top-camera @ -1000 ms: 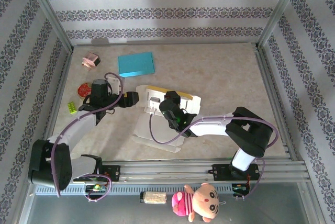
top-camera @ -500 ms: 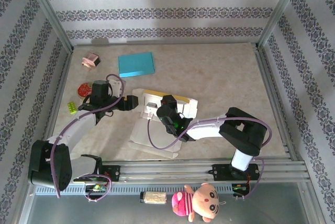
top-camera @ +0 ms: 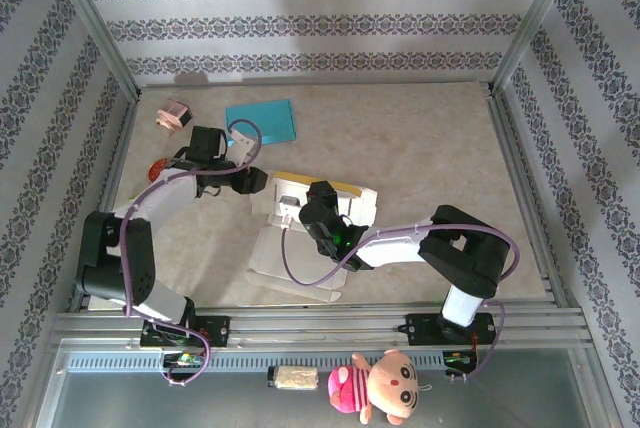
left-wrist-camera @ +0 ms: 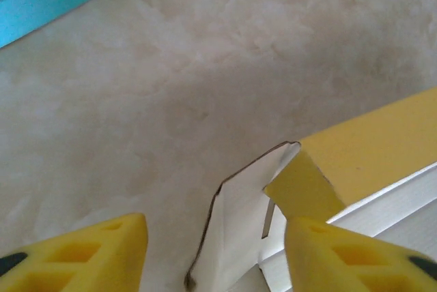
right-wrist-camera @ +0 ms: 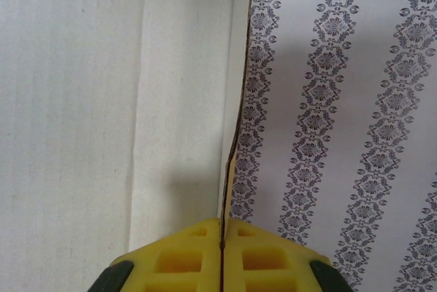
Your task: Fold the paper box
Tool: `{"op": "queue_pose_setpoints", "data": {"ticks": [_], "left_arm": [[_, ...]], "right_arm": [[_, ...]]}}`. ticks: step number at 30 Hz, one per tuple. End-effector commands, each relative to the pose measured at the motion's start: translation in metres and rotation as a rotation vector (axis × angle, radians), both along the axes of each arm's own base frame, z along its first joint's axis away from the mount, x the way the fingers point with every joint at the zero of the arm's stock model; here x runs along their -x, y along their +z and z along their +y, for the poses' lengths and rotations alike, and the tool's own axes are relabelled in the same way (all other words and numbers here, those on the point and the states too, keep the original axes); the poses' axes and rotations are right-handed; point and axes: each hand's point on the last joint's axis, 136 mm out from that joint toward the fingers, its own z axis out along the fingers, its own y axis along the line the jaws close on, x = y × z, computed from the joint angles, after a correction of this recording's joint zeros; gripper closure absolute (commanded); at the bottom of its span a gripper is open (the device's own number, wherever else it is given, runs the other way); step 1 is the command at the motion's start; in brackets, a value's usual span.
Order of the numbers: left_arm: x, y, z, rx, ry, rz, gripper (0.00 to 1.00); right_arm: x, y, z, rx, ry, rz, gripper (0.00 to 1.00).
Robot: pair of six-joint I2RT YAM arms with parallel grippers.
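— Pinching the paper box (top-camera: pixel 292 260) panel, is the right gripper (right-wrist-camera: pixel 222 230) seen closed?
— Yes, at the table (top-camera: pixel 430 148) centre. The left gripper (left-wrist-camera: pixel 213 241) is held spread by its yellow corner.

The left arm (top-camera: pixel 150 203) bends up from its base and reaches rightward, the left hand (top-camera: pixel 256 181) held low with its fingers (left-wrist-camera: pixel 102 254) spread apart. The right arm (top-camera: pixel 400 241) stretches leftward, and the right hand (top-camera: pixel 296 206) is pinched flat on an edge of the paper box (right-wrist-camera: pixel 102 101).
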Motion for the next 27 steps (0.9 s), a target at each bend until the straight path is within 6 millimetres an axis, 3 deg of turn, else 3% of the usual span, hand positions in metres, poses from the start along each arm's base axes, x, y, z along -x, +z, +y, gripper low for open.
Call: {"op": "queue_pose_setpoints", "data": {"ticks": [1, 6, 8, 11, 13, 15, 17, 20, 21, 25, 27], "left_arm": [[0.009, -0.004, -0.007, -0.024, -0.124, 0.020, 0.56], [0.014, -0.001, -0.018, 0.008, -0.230, 0.050, 0.65], [0.014, -0.003, -0.021, 0.016, -0.260, 0.065, 0.80], [0.007, -0.006, -0.020, -0.007, -0.283, 0.052, 0.99], [0.000, -0.005, -0.021, -0.020, -0.309, 0.003, 1.00], [-0.008, 0.000, -0.025, -0.019, -0.347, -0.074, 1.00], [-0.018, 0.003, -0.030, -0.023, -0.388, -0.156, 1.00], [-0.029, 0.008, -0.036, -0.023, -0.440, -0.253, 1.00], [-0.031, 0.009, -0.037, -0.022, -0.452, -0.276, 1.00], [-0.043, 0.022, -0.044, -0.020, -0.496, -0.395, 1.00], [-0.050, 0.028, -0.048, -0.025, -0.518, -0.473, 1.00]], "right_arm": [[0.002, 0.003, 0.005, 0.003, 0.020, -0.003, 0.91], [0.000, 0.006, 0.007, -0.019, 0.022, 0.003, 0.89], [-0.001, 0.007, 0.007, -0.025, 0.023, 0.010, 0.86], [-0.004, 0.016, 0.010, -0.074, 0.012, 0.021, 0.67], [0.001, 0.020, 0.008, -0.120, 0.003, 0.089, 0.51], [0.018, 0.022, 0.008, -0.191, 0.019, 0.274, 0.34], [0.044, 0.032, 0.006, -0.353, 0.009, 0.578, 0.18], [0.065, 0.068, 0.008, -0.629, -0.022, 0.940, 0.02], [0.067, 0.082, 0.009, -0.700, -0.025, 1.014, 0.02], [0.047, 0.118, -0.003, -0.928, -0.123, 1.219, 0.02], [0.023, 0.124, -0.014, -1.043, -0.228, 1.289, 0.02]]}}
